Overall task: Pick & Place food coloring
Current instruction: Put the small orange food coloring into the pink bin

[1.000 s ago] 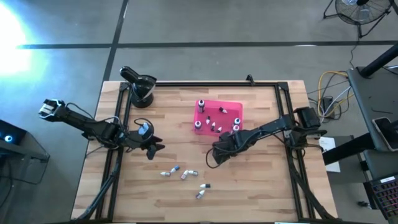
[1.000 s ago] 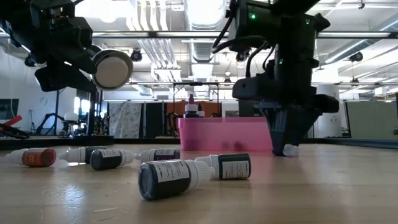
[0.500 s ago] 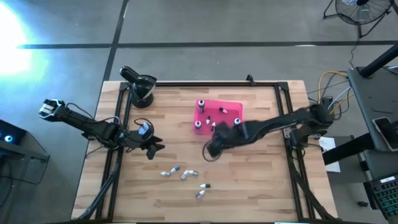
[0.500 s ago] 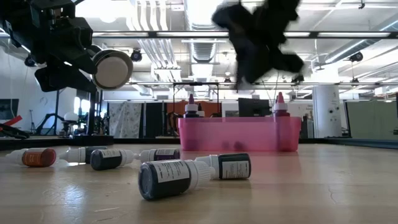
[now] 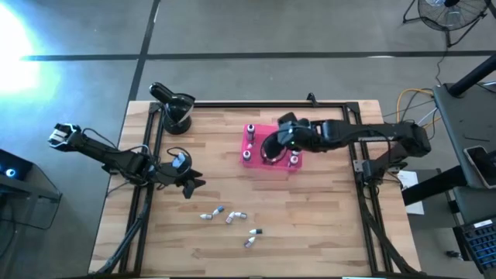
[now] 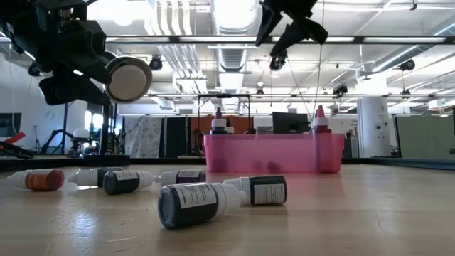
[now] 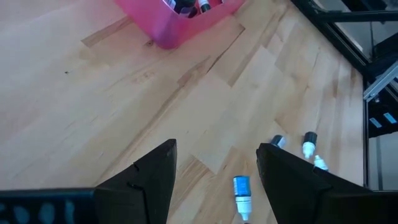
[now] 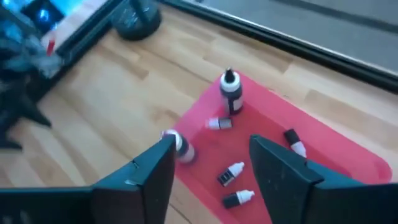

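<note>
The pink tray (image 5: pixel 273 126) sits right of the table's middle, toward its far edge. It holds several small dropper bottles, some upright (image 8: pixel 231 93) and others lying on its floor (image 8: pixel 233 173). Several more bottles (image 5: pixel 231 218) lie on their sides on the wood near the near edge, also seen close in the low view (image 6: pixel 188 203). My right gripper (image 5: pixel 269 147) hangs open high above the tray (image 8: pixel 211 180), with nothing between its fingers. My left gripper (image 5: pixel 190 184) waits open at the table's left, above the wood (image 7: pixel 214 180).
A black frame rail (image 5: pixel 263 103) runs round the table's far and side edges. A dark round stand (image 5: pixel 177 108) sits at the far left corner. Bare wood lies between the tray and the loose bottles. Cables (image 5: pixel 411 116) and a fan stand are off the table's right.
My right gripper has risen from the wood just near of the tray and swung toward the far edge, until it hangs high over the tray. The left arm and the loose bottles have kept still.
</note>
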